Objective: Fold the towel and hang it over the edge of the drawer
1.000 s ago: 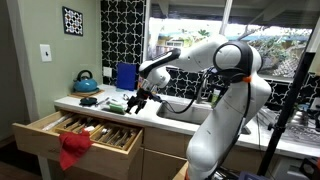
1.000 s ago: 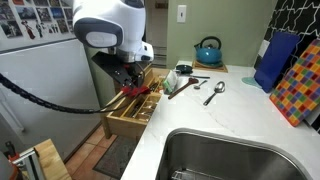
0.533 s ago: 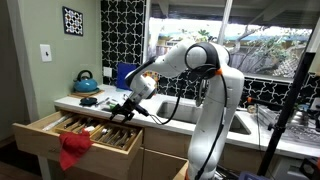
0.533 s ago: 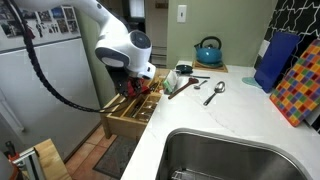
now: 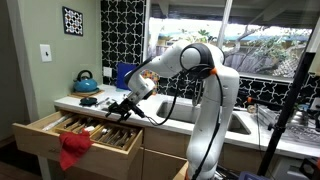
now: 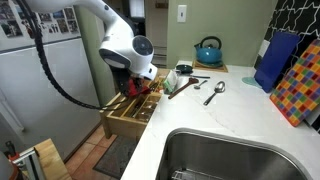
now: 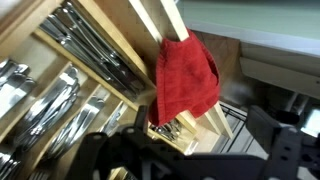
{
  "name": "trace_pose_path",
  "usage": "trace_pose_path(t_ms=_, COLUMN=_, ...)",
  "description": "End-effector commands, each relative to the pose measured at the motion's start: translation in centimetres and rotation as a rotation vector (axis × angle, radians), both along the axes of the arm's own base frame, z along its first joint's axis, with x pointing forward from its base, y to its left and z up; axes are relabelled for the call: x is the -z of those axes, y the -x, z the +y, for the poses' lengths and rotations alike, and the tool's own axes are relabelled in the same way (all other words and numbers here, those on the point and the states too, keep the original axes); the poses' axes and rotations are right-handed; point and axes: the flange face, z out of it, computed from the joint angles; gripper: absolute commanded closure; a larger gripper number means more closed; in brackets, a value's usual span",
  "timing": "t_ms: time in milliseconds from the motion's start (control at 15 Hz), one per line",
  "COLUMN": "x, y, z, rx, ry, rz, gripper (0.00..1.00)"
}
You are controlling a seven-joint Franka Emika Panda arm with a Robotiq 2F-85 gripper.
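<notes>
My gripper (image 5: 121, 108) dropped over the drawer (image 5: 38, 138), jaws wide, empty; towel (image 5: 72, 150) unmoved on front edge (task still under way).

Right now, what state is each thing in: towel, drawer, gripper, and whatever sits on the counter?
Red cloth towel: draped over the drawer's front edge, hanging down.
Wooden cutlery drawer: pulled open.
Black gripper: above the drawer, apart from the towel; jaws unclear.
Blue kettle: upright on the white counter.
Metal spoon: lying flat on the counter.
</notes>
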Motion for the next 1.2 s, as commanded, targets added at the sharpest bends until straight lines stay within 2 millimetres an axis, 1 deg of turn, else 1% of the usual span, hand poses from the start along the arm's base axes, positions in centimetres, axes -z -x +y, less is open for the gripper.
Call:
trace_pose_path(t_ms=0, x=3.7, y=-2.4, z=0.5, rx=0.066, ry=-0.172, rz=0.006, gripper=0.0)
trace_pose_path(t_ms=133, x=6.2, y=-3.2, z=0.8, rx=0.105, ry=-0.208, rz=0.055, gripper=0.0)
trace_pose_path(t_ms=200, x=7.5, y=-3.6, z=0.8, rx=0.127, ry=-0.199, rz=0.072, gripper=0.0)
trace_pose_path(t_ms=400, x=11.1, y=-4.7, z=1.7, rx=0.143, ry=-0.185, rz=0.153, gripper=0.0)
trace_pose_path(t_ms=600, x=13.7, y=-5.7, z=3.1, rx=0.163, ry=-0.228, rz=0.254, gripper=0.0)
trace_pose_path(t_ms=733, x=14.9, y=-6.3, z=3.9, rx=0.174, ry=-0.266, rz=0.32, gripper=0.0)
trace_pose_path(t_ms=867, x=15.7, y=-7.0, z=4.8, rx=0.169, ry=-0.318, rz=0.363, gripper=0.0)
trace_pose_path(t_ms=1133, x=16.0, y=-8.2, z=5.9, rx=0.145, ry=-0.429, rz=0.397, gripper=0.0)
